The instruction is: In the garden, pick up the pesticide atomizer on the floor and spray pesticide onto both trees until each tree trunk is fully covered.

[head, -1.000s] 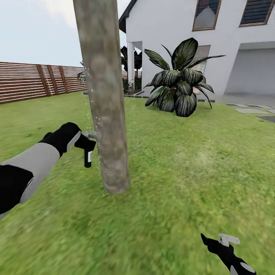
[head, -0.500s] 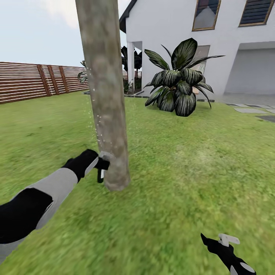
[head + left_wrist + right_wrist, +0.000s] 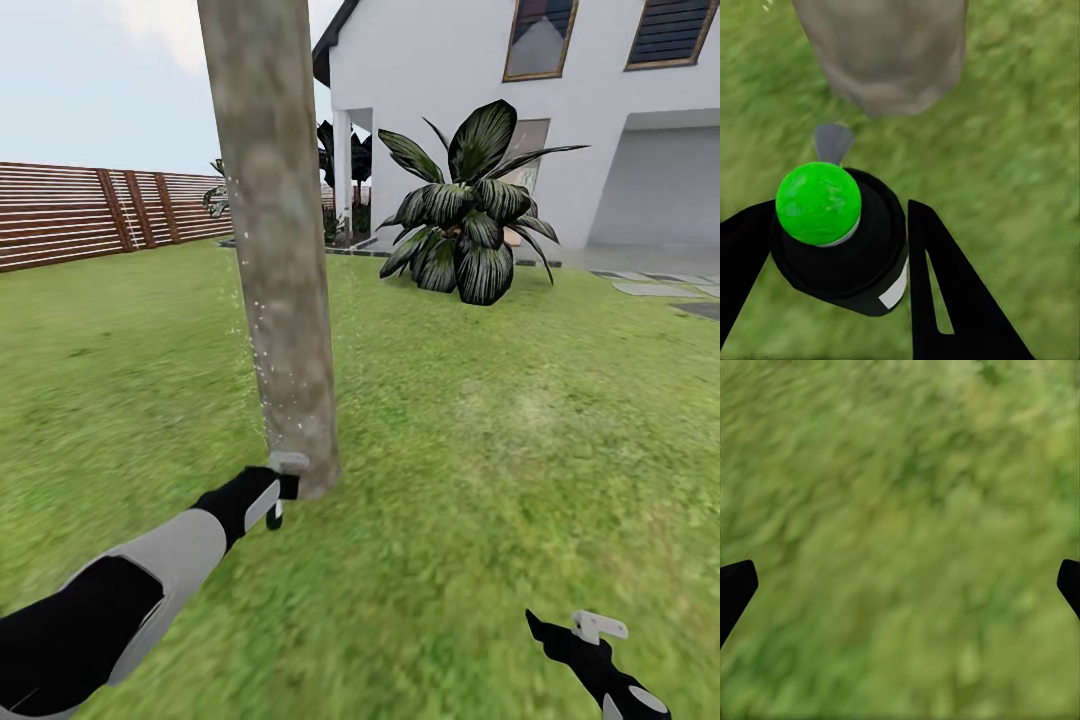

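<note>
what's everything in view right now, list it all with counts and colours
tree trunk: 1, mottled grey-brown, centre-left on the lawn, white droplets along its left side
pesticide atomizer: 1, black with a green top here, pointed at the trunk's base
broad-leaved plant: 1 large, dark green striped, beside the house
house: 1, white, upper right
fence: 1, brown slats, left background
lawn: green grass
paving slabs: a few, pale grey, far right
left gripper: black, shut on the atomizer
right gripper: black, open over grass

Green grass lawn (image 3: 520, 420) carries the tree trunk (image 3: 280, 300) and a broad-leaved plant (image 3: 465, 215).
</note>
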